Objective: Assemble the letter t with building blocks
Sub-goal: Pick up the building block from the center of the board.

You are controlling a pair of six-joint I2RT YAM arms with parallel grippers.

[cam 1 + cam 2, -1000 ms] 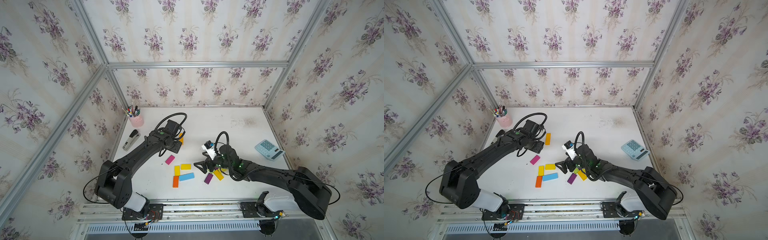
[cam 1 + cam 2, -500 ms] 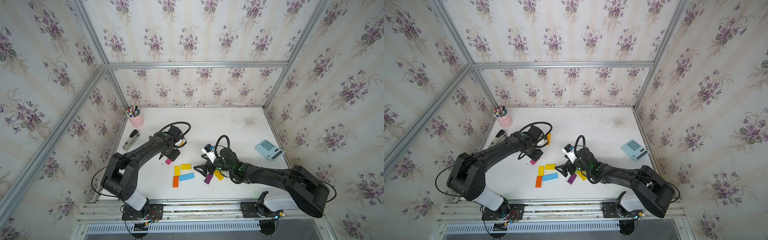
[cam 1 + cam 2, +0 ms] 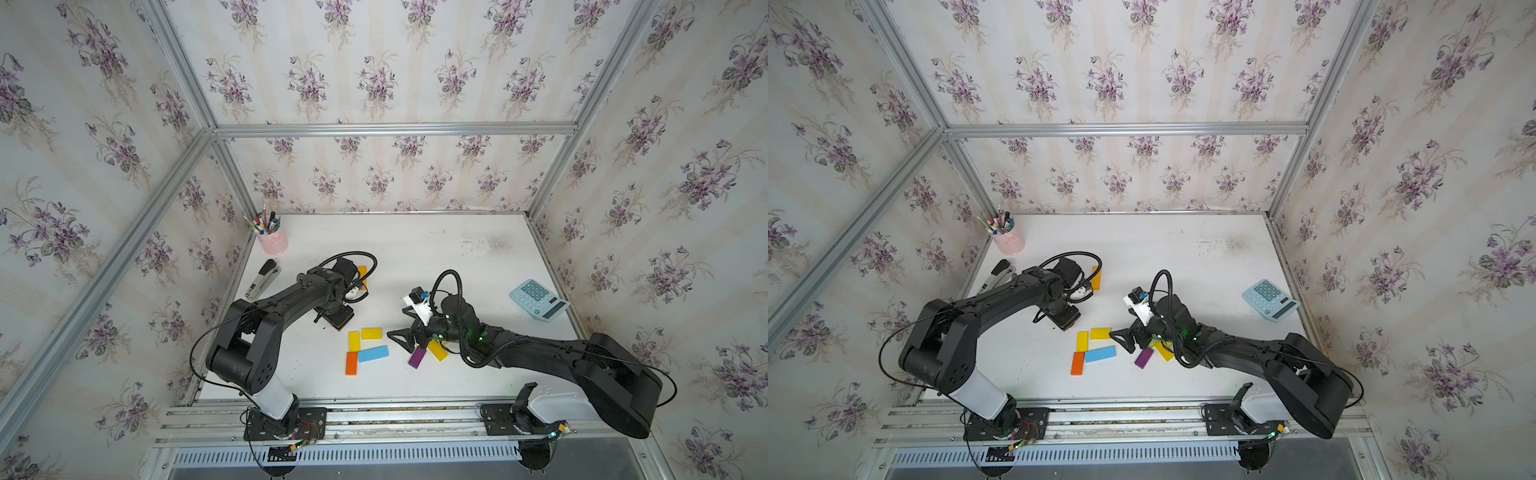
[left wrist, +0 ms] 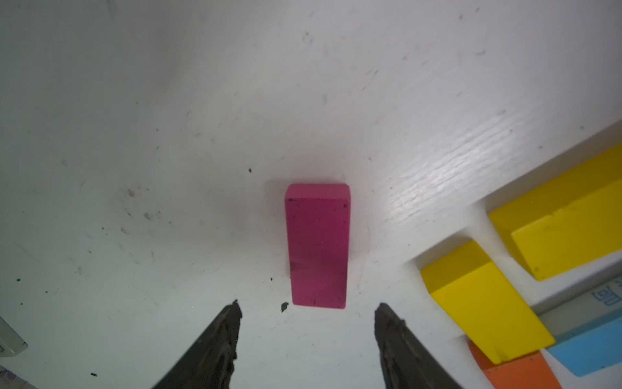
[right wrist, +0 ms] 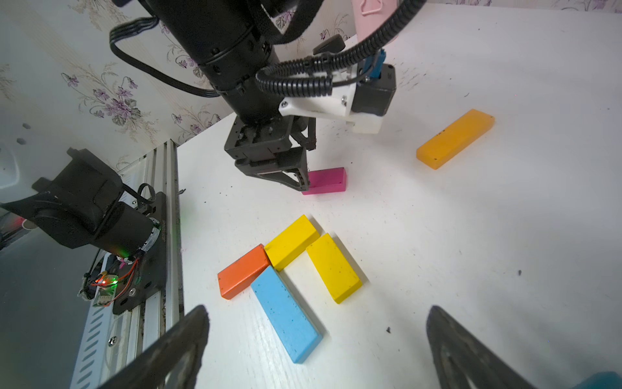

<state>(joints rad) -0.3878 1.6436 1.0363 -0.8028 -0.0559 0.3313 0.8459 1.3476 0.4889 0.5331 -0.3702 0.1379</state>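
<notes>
Building blocks lie in a cluster in both top views: two yellow ones (image 3: 354, 340) (image 3: 371, 333), a light blue one (image 3: 373, 353) and an orange one (image 3: 351, 363). A purple block (image 3: 417, 357) and a tilted yellow block (image 3: 437, 350) lie by my right gripper (image 3: 401, 338), which is open and empty over the table (image 5: 471, 252). My left gripper (image 4: 308, 310) is open, low over the table. A magenta block (image 4: 316, 246) lies flat just ahead of its fingertips (image 4: 234, 313), untouched. The top views hide this block under the gripper (image 3: 336, 320). An amber block (image 3: 363, 276) lies behind the left arm.
A pale blue calculator (image 3: 538, 300) sits at the right edge. A stapler (image 3: 262, 282) and a pink pen cup (image 3: 273, 241) stand at the back left. The enclosure walls ring the table.
My left gripper has swung forward from near the amber block and come down over the magenta block, now hidden in the top views. The right arm has barely shifted.
</notes>
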